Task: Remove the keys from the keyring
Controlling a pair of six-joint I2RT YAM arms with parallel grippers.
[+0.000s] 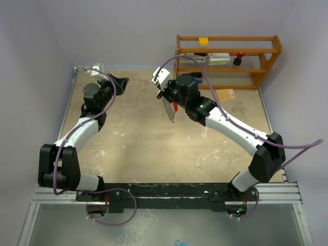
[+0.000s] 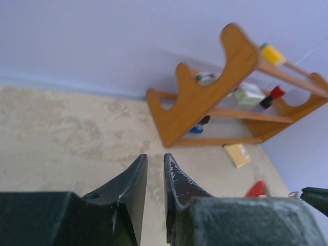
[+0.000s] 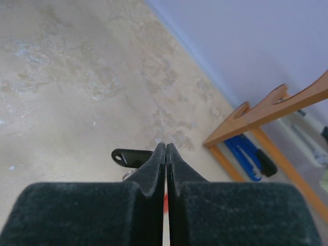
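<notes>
Top external view had both arms reaching from the near edge of the tabletop (image 1: 143,148) toward the wooden rack (image 1: 228,51) at its far side. Well apart from the rack's left end, the left claw (image 1: 120,82) hung over the tabletop. Its wrist view showed the two fingers a narrow gap apart with nothing between them. Closer to the rack, just in front of its left end, the right claw (image 1: 168,98) was pressed together on the keyring (image 1: 168,114), whose silvery ridged arc and red strip dangled beneath it. The right wrist view showed a red sliver pinched between the closed fingers. Beside those fingertips a small dark tab with a hole poked out, apparently the head of one of the keys (image 3: 125,155), so the keys looked to be on the ring. By that reading nothing had come off yet. The ring was lifted and held, and working each key free remained, probably a job for the left claw.
</notes>
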